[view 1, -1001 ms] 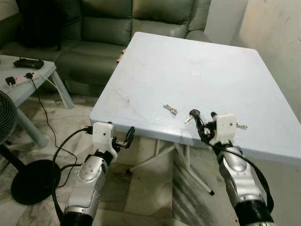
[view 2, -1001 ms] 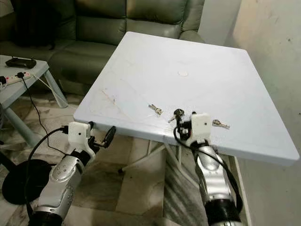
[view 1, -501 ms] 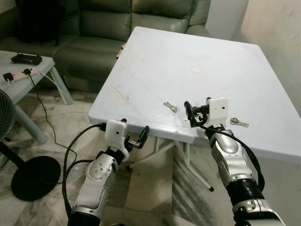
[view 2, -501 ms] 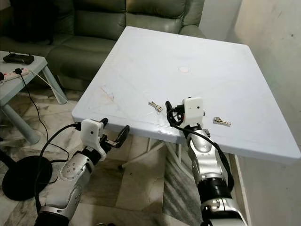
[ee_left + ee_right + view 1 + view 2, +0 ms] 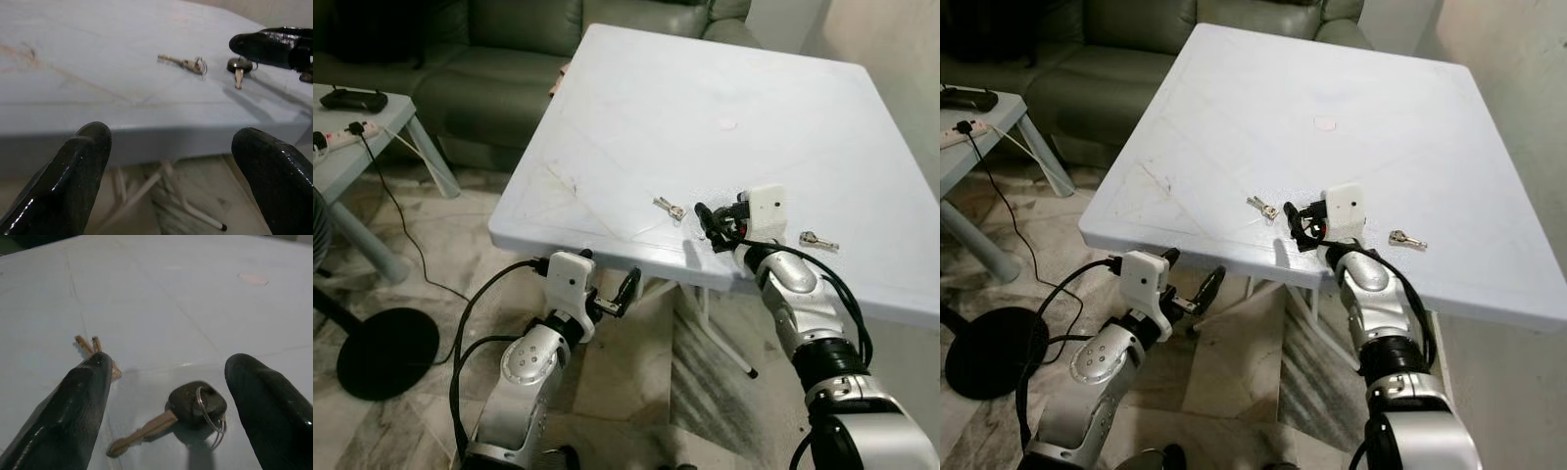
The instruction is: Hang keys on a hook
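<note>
Lining up on the black-headed key

The right gripper (image 5: 161, 396) hovers spread, the black-headed key (image 5: 188, 409) lying between its fingers on the white table (image 5: 705, 108), ready for pinching. The left gripper (image 5: 166, 161) waits open in front of the edge.

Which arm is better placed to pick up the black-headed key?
Right. The right claw is open over the black-headed key on the table; the left claw is in front of the table's edge.

Glossy black tool fingers (image 5: 73, 416), matt white plastic table (image 5: 705, 108)
</note>
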{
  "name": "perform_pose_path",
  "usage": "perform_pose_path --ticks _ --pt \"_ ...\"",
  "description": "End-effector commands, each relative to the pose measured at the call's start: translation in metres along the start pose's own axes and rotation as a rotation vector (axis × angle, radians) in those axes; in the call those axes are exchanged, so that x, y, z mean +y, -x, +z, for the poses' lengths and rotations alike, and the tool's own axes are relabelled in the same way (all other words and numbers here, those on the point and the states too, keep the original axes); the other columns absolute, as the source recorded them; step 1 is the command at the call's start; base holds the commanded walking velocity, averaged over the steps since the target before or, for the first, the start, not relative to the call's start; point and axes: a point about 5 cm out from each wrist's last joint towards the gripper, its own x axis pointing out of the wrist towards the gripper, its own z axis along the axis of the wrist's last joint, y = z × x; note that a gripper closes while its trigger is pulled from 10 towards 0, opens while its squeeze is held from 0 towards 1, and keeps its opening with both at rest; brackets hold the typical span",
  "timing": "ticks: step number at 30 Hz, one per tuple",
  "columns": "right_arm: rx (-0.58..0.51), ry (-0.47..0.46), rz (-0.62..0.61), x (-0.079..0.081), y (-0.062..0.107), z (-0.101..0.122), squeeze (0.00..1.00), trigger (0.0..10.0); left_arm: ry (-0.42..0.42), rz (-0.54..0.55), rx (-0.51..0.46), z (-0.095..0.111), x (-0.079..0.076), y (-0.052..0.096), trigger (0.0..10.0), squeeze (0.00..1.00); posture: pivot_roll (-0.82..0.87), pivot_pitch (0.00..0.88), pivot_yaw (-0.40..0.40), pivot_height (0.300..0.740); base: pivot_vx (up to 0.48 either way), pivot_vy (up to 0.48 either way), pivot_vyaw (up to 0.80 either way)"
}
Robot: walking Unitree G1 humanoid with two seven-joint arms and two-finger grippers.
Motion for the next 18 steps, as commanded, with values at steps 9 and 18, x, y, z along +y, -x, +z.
perform_pose_path --ticks 9,18 --pt "0.014 -0.079 0.018 -0.018 0.001 0.002 0.0 4.0 -0.002 0.002 0.034 -0.003 -0.004 0.01 10.0 0.0 0.04 0.236 -0.062 0.74 0.0 0.0 0.0" --pt "0.0 -0.104 -0.007 -0.03 0.002 0.006 0.0 0.0 0.003 0.003 0.045 -0.003 -0.007 0.011 10.0 0.0 0.03 0.234 -0.06 0.74 0.0 0.0 0.0"
